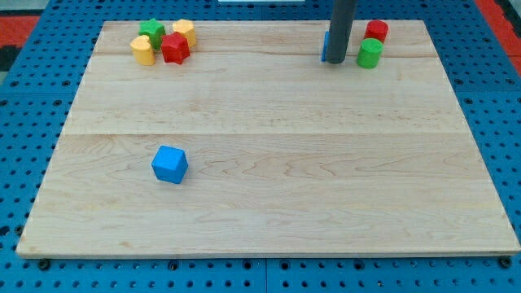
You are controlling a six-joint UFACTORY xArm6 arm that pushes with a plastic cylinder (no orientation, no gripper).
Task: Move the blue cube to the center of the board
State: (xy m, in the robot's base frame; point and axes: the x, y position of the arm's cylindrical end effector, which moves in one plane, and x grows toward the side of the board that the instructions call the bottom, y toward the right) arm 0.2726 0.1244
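While the blue cube point(169, 164) sits alone on the near left of the board point(269, 203), our tip point(338, 63) rests far away at the far right, well apart from it. We carry no gripper at all, only a bare rod with nothing held. Just behind the rod a sliver of another blue block point(325, 46) peeks out, touching or nearly touching it. Right of that stand a green cylinder point(369, 54) and a red block point(376, 32). Over at the far left clusters a green star point(151, 32), a red star point(175, 49) and two yellow blocks point(142, 50) point(184, 32). We judge the cube light, rigid and ready to slide; a push square on its left face should send it rightward to centre, while an off-centre push may spin it. No writing or labels are readable anywhere.
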